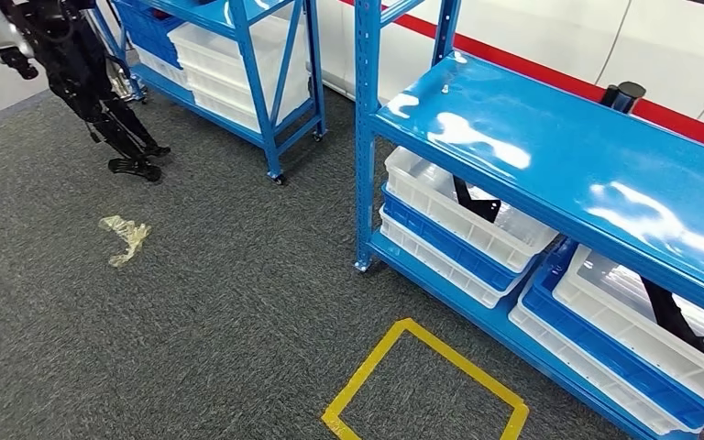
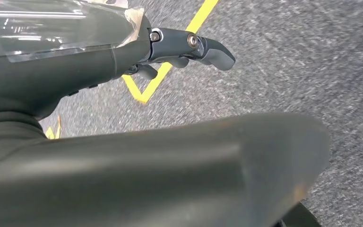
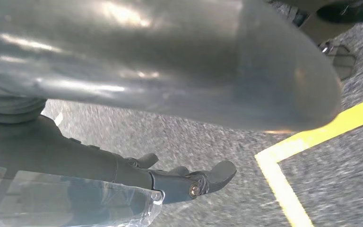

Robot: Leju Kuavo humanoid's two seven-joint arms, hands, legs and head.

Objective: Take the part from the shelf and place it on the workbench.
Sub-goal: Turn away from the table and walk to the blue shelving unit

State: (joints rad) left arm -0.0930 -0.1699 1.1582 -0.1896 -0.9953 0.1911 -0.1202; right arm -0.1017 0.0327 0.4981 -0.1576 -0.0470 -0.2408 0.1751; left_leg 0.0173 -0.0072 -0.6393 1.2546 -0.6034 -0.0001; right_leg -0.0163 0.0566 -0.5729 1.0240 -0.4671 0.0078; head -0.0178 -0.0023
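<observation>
Fingers of the left hand and right hand seen spread, nothing grasped, two black parts held in white bins under the blue shelf, one per bin.

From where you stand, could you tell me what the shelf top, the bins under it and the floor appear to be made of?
Shelf top: likely painted metal, glossy blue, with bright light reflections.
Bins: seemingly plastic, translucent white stacked over blue, with moulded rims.
Floor: looks like grey carpet, matte and speckled, with a yellow tape square on it.
</observation>
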